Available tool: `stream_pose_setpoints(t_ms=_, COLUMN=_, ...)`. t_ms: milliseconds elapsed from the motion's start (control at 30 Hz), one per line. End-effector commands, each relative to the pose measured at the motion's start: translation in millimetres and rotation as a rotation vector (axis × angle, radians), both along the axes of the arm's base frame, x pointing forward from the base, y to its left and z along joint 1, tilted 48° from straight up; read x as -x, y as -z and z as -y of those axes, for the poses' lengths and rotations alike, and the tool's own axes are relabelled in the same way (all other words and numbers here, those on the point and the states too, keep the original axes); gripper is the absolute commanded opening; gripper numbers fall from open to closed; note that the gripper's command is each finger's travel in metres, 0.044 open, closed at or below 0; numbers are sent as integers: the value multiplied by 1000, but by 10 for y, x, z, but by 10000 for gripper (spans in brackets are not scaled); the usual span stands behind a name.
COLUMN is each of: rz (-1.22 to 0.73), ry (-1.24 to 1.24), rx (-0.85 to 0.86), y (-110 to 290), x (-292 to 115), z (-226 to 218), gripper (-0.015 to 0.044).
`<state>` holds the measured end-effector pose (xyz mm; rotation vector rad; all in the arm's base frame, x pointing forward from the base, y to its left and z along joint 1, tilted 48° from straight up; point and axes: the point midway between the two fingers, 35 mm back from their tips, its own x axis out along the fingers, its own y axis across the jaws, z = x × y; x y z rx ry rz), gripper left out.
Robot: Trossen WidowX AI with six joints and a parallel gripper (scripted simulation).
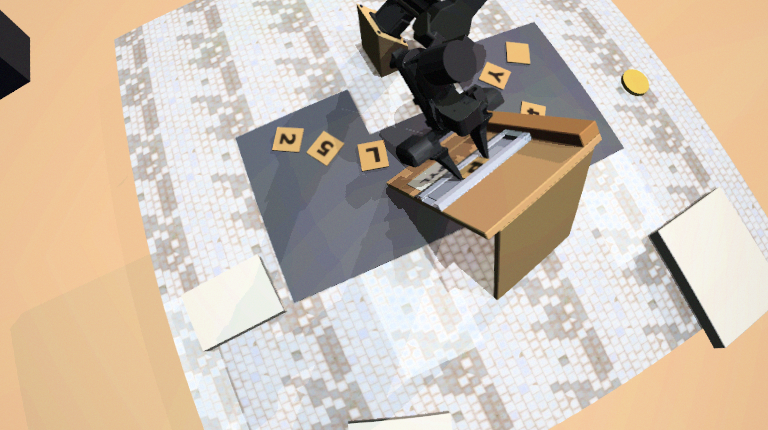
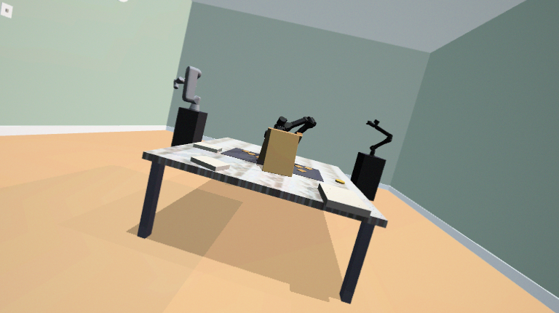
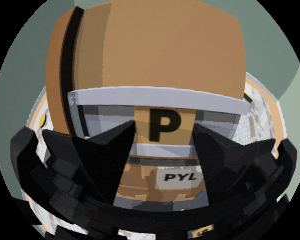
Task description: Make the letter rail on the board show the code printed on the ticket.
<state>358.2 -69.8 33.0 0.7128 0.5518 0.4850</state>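
Standing on the tiled counter (image 1: 186, 119), a sloped wooden board (image 1: 526, 187) is seen carrying the grey letter rail (image 1: 498, 162), with the white ticket (image 3: 181, 178) reading PYL fixed just beside the rail. Loose tiles L (image 1: 373, 155), 5 (image 1: 325, 148), 2 (image 1: 287, 139) and Y (image 1: 494, 75) are laid on the dark mat (image 1: 317, 233). The P tile (image 3: 164, 124) is gripped between the closed fingers, seated in the rail.
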Motion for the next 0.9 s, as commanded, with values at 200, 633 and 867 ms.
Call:
stream_pose_setpoints(t_ms=200, rz=-4, ry=5, rx=0, y=-38, x=22, z=-41, gripper=0)
stream_pose_setpoints(t_ms=633, rz=-5, ry=5, rx=0, y=-91, x=37, z=-89, gripper=0)
stream_pose_setpoints(t_ms=867, rz=-5, ry=5, rx=-1, y=-118, x=45, z=-114, gripper=0)
